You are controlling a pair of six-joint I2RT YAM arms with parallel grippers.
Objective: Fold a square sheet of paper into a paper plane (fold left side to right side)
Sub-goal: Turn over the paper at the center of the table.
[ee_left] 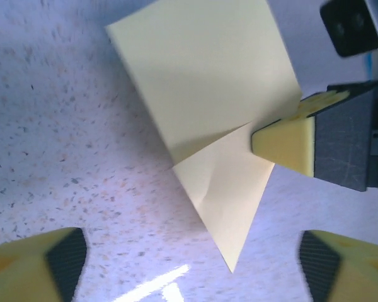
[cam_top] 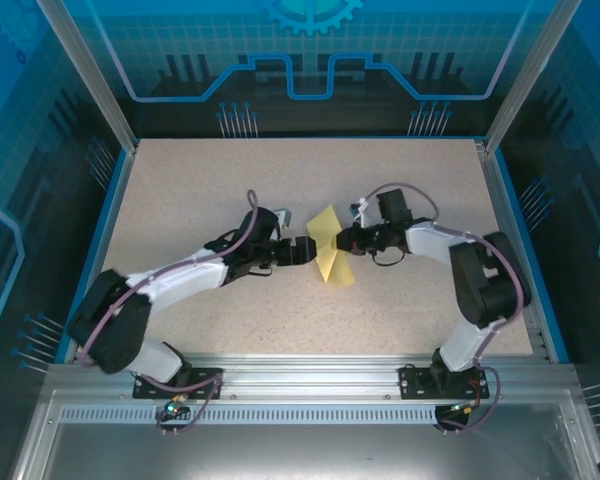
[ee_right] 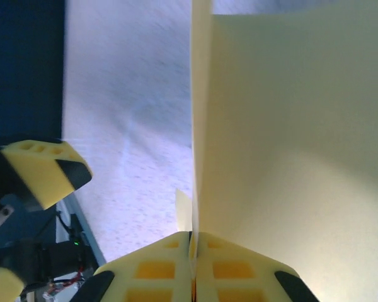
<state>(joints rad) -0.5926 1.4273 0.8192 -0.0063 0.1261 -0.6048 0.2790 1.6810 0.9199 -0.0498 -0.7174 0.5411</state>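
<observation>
**Item 1, surface** (cam_top: 230, 180): speckled beige, carrying the work at its centre.

**Item 2, left end effector** (cam_top: 308, 250): at 9 o'clock of the paper, fingers wide apart, gripping nothing.

**Item 3, right end effector** (ee_right: 192, 242): at 3 o'clock of the paper, fingers together and clamped on the paper's edge.

**Item 4, square sheet of paper** (cam_top: 332, 265): pale yellow, partly folded, lying between the two end effectors. One flap is raised; a pointed corner aims toward 6 o'clock.

**Handling note:** probably best to keep the right clamp firm, swing the raised flap over until the edges meet, then have the left press along the crease.

**Not determinable:** how many layers are pinched, the crease beneath the fingers, and whether the point rests on the surface. The flap's far edge is cut off in the right wrist view.
</observation>
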